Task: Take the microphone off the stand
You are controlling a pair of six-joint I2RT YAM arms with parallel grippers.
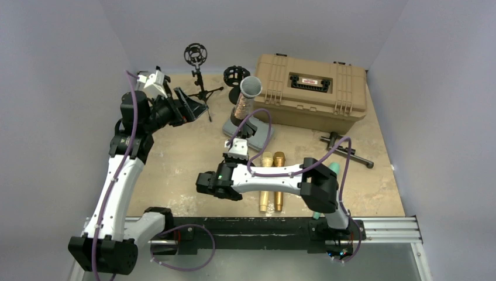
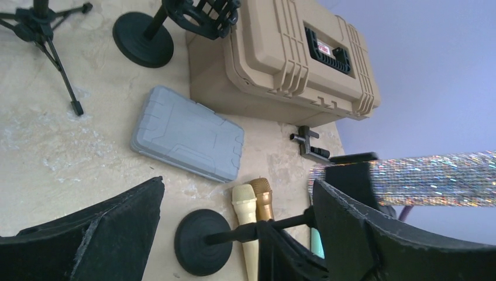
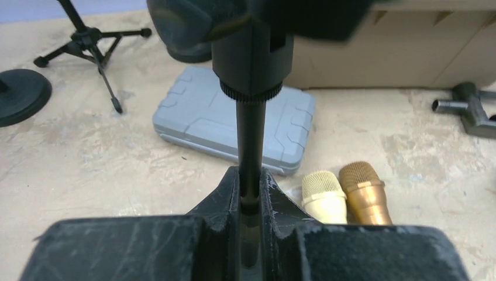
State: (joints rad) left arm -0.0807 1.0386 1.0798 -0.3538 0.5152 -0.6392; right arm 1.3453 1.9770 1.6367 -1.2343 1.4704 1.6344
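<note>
Rising near-upright from the stand [image 3: 248, 129], the microphone [image 1: 245, 99] is just right of the spread-open left gripper [image 1: 193, 106]. Below it, the right gripper [image 3: 250, 175] clamps the stand.

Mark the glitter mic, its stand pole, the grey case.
Glittery silver-headed microphone [image 1: 251, 86]: top external view, mesh head.
Thin black stand pole [image 3: 248, 140]: right wrist view, shaft middle.
Flat grey plastic case [image 2: 187, 133]: left wrist view, lid centre.

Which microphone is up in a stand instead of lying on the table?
The glittery microphone, held upright in the stand. The cream microphone and gold microphone lie flat side by side on the table.
</note>
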